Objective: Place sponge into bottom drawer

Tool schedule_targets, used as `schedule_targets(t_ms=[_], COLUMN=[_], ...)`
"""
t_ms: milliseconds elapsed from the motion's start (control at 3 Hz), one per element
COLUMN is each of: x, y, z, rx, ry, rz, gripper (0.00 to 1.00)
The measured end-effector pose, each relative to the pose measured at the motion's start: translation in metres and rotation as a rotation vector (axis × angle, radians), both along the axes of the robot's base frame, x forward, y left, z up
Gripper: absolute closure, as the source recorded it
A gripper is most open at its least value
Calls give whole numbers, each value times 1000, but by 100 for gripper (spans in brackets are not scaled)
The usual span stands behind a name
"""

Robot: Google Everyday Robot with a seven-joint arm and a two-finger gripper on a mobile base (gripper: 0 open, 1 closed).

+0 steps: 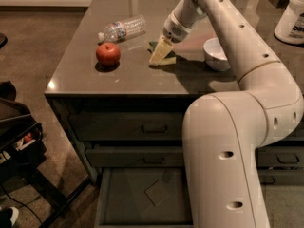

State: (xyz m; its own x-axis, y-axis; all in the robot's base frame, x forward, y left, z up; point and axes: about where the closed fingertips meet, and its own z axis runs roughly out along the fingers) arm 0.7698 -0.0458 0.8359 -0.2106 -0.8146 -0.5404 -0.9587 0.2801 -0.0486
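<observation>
The sponge [166,59], green with a yellow edge, lies on the dark countertop [95,75] between a red apple and a white bowl. My gripper [160,52] reaches down from the upper right and is right at the sponge, touching or just over its left part and hiding some of it. The bottom drawer [127,194] is pulled open below the counter; its flat grey floor shows, with my arm's big lower link covering its right side. The two drawers above it are closed.
A red apple [108,53] and a lying plastic water bottle [122,29] are left of the sponge. A white bowl [216,54] sits to its right, and a white tub [290,19] at the far right. A black stand [16,137] is on the floor at left.
</observation>
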Motion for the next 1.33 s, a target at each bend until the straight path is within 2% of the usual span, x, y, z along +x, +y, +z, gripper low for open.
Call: schedule_targets(t_ms=[333, 667, 1000, 1333], x=[-16, -53, -109, -129], y=[-8, -36, -52, -70], z=[10, 78, 146, 131], rx=[39, 195, 339, 328], ry=[15, -37, -91, -69], rz=[-31, -184, -322, -359], gripper=[100, 100, 100, 100])
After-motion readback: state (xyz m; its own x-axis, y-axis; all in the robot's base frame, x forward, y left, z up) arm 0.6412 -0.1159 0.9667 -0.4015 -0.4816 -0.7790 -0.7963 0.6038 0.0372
